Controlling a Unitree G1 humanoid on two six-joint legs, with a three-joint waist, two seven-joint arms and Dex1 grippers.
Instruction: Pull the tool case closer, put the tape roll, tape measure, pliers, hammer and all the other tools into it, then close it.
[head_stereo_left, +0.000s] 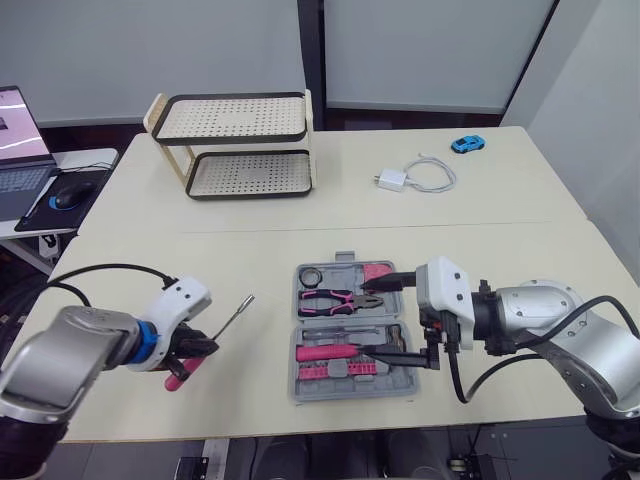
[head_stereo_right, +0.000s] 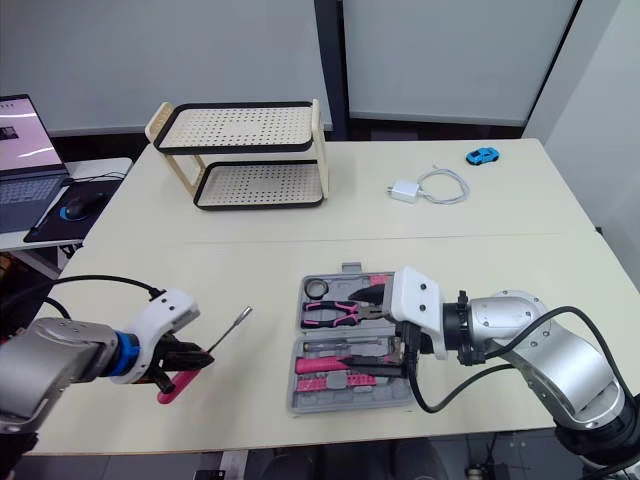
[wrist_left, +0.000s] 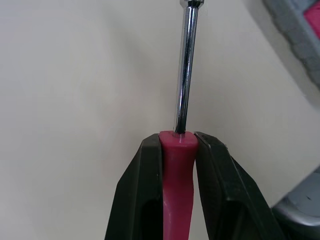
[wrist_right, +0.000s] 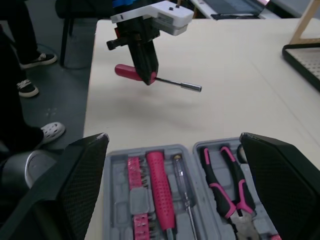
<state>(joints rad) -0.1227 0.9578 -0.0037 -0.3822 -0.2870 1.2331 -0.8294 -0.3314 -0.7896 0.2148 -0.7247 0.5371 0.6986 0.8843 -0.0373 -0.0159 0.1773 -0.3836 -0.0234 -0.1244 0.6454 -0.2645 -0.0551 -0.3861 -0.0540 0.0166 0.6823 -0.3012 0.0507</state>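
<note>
The grey tool case (head_stereo_left: 400, 392) lies open near the table's front edge. Inside it are pink pliers (head_stereo_left: 338, 299), a pink-handled hammer (head_stereo_left: 330, 352), a tape roll (head_stereo_left: 311, 275) and a pink bit strip (wrist_right: 136, 197). My right gripper (head_stereo_left: 368, 318) is open at the case's right side, its fingers (wrist_right: 65, 190) spread wide over the tools. Left of the case, my left gripper (head_stereo_left: 195, 352) is shut on the pink handle (wrist_left: 176, 170) of a screwdriver. It is held above the table, and its metal shaft (head_stereo_left: 231, 317) points toward the case.
A two-tier perforated rack (head_stereo_left: 235, 145) stands at the back left. A white charger with cable (head_stereo_left: 420, 176) and a blue toy car (head_stereo_left: 466, 144) lie at the back right. A laptop (head_stereo_left: 20, 140) and mouse (head_stereo_left: 68, 195) sit on a side desk at the left.
</note>
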